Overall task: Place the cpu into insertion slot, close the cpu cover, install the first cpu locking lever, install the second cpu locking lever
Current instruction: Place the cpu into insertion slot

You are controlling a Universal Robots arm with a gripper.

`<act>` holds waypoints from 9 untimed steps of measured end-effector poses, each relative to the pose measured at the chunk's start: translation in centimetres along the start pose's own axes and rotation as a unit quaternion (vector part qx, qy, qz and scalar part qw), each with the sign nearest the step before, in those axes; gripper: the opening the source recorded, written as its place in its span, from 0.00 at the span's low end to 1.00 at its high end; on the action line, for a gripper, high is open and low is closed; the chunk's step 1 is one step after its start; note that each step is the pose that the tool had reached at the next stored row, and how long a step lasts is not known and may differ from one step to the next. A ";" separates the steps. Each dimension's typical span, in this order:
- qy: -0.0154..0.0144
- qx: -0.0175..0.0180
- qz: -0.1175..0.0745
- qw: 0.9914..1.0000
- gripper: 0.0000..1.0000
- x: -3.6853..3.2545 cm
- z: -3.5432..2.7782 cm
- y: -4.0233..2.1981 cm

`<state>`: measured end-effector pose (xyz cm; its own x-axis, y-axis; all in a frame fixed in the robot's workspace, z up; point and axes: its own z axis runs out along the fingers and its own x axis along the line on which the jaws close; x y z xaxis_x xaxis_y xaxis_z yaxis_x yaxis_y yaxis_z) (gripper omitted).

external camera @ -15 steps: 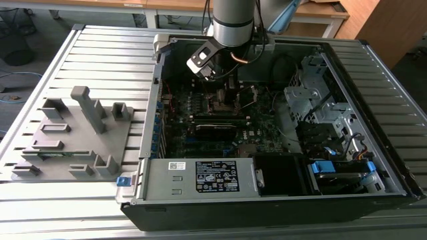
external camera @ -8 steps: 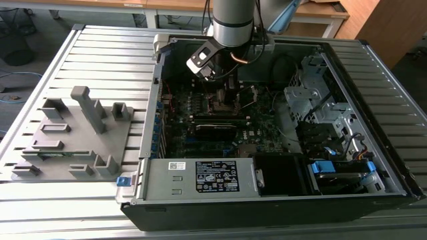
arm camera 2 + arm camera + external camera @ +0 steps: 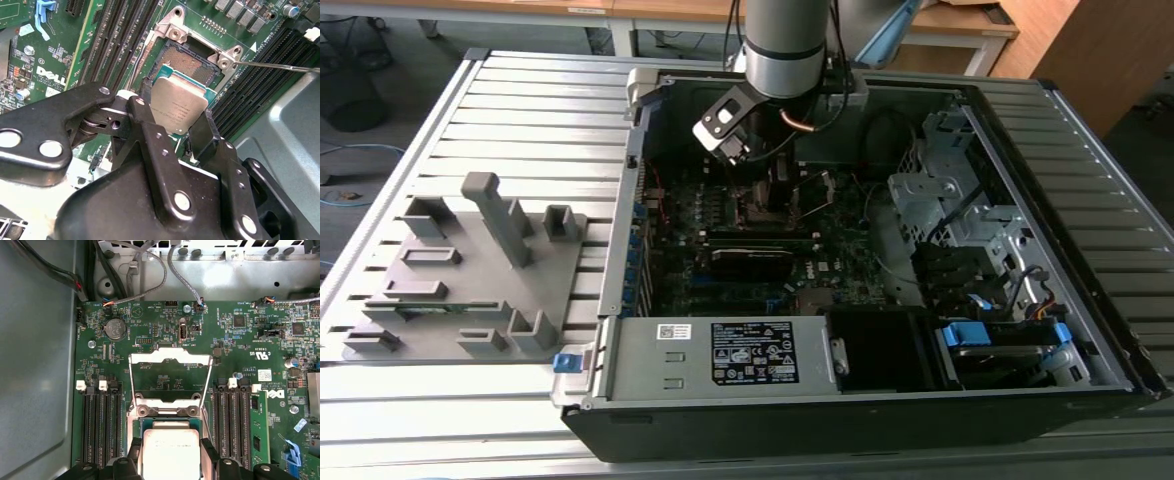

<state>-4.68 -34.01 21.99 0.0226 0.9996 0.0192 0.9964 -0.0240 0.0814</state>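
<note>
**Holding the cpu over the socket: step one under way**

Exterior view: the arm is reaching down into the open computer case (image 3: 1014, 230). The gripper (image 3: 778, 182) is hanging over the middle of the motherboard (image 3: 720, 275). A grey fixture plate (image 3: 454, 285) is lying outside the case on the exterior view's left.

Second wrist view: the two black fingers (image 3: 144, 120) are clamping the cpu (image 3: 177, 105) by opposite edges. The chip is sitting low over the insertion slot (image 3: 192, 65) but offset from it. The dark pin field is showing uncovered along the side away from the gripper. My reading: not yet seated. One thin locking lever (image 3: 280, 65) is standing free beside the socket.

First wrist view: the cpu cover (image 3: 170, 356) is standing swung open toward the far wall of the case, with board showing through its window. The chip is lying between the fingers just near of the cover's hinge edge, with memory slots (image 3: 97, 425) flanking it left and right.

Status: placement is in progress and no step is finished. The cover is open and the visible lever is unlatched. I cannot make out the second lever.
</note>
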 end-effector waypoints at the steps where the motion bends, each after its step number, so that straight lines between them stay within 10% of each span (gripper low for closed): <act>1: 0.000 0.000 0.000 1.000 0.54 0.00 0.02 0.00; 9: 0.000 0.000 0.000 1.000 0.54 0.00 0.13 -0.01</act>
<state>-4.68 -34.01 21.86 0.0225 0.9996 0.0189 0.9964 -0.0240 0.0813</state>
